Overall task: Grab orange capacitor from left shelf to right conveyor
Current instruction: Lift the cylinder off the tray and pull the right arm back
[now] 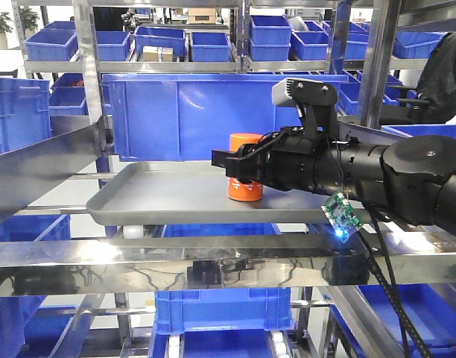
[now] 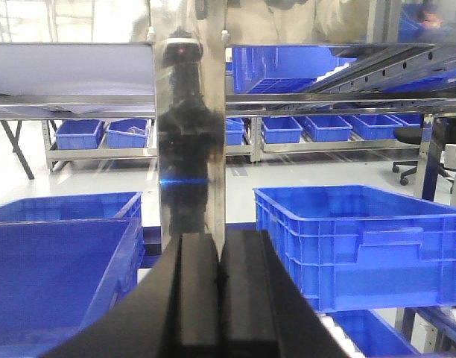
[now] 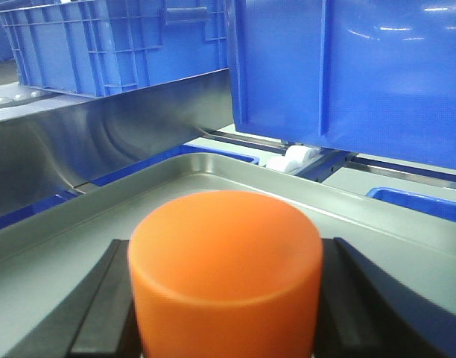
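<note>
The orange capacitor (image 1: 244, 191), a short orange cylinder, stands upright on a grey metal tray (image 1: 138, 201) on the shelf. My right gripper (image 1: 239, 168) reaches in from the right and its black fingers sit against both sides of it. In the right wrist view the capacitor (image 3: 224, 268) fills the gap between the two fingers (image 3: 101, 306), over the tray (image 3: 101, 224). My left gripper (image 2: 218, 283) shows only in the left wrist view, its jaws pressed together and empty, facing a steel upright (image 2: 187, 149).
A large blue bin (image 1: 183, 112) stands right behind the tray. A shiny steel rail (image 1: 138, 268) runs across in front, below the tray. A small green circuit board (image 1: 340, 216) with a blue light hangs under my right arm. Blue crates (image 2: 362, 246) fill the surrounding racks.
</note>
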Available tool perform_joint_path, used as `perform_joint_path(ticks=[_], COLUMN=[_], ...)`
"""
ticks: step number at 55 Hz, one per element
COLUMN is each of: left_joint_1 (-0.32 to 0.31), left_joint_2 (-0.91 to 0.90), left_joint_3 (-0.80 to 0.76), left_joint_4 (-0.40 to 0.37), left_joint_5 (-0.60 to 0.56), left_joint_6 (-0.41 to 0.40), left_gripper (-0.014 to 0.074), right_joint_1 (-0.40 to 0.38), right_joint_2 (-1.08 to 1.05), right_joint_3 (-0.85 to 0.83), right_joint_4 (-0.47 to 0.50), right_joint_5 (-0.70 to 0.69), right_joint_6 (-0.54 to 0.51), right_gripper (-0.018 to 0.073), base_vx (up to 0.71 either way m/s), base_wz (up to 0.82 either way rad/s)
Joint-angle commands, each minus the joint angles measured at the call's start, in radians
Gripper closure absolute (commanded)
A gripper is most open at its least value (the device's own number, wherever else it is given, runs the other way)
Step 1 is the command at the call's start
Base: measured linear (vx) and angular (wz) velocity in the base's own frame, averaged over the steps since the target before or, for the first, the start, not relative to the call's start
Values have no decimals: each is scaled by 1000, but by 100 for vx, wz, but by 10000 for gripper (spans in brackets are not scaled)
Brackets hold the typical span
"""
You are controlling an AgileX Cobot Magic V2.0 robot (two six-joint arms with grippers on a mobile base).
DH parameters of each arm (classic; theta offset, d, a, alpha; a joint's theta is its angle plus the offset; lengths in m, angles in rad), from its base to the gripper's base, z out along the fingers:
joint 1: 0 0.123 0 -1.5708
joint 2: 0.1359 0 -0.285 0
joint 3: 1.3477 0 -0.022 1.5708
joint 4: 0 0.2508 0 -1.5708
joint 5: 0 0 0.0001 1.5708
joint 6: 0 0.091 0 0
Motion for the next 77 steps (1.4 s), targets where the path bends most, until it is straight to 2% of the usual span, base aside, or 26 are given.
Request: perform_joint_path(ticks=[1, 6, 10, 14, 24, 30, 35, 39, 56, 77], left_joint_1=[-5, -5, -5, -5, -5, -5, -5, -5, -5, -5], left_joint_2=[-11, -11, -11, -11, -11, -11, -11, -11, -11, -11], left_joint_3=[32, 32, 32, 32, 32, 32, 32, 32, 32, 32], left_joint_4=[-7, -7, -7, -7, -7, -7, -7, -7, -7, -7], left_joint_5=[-83, -83, -83, -83, -83, -83, -83, -83, -83, -83], left_joint_6=[-1, -1, -1, -1, -1, -1, -1, -1, -1, -1], left_gripper=[603, 603, 603, 603, 603, 603, 603, 603, 603, 603], right_joint_1=[2, 2, 2, 2, 2, 2, 2, 2, 2, 2], right_joint_2=[-80, -120, -157, -197, -287, -352, -411, -465, -805, -1097], right_joint_3=[-46, -74, -108, -147, -230, -233, -228, -188, 243, 620], right_joint_4=[-18, -128, -264, -457, -986, -1161, -1202, -1191, -1128, -1103], right_joint_5=[-22, 24, 73, 124, 346, 489, 587, 601, 405, 342], right_joint_6=[-11, 38, 141, 296, 789, 967, 1005, 992, 952, 956], right_gripper=[237, 232, 232, 232, 232, 232, 232, 232, 232, 232], base_vx=[0, 0, 0, 0, 0, 0, 0, 0, 0, 0], base_wz=[0, 0, 0, 0, 0, 0, 0, 0, 0, 0])
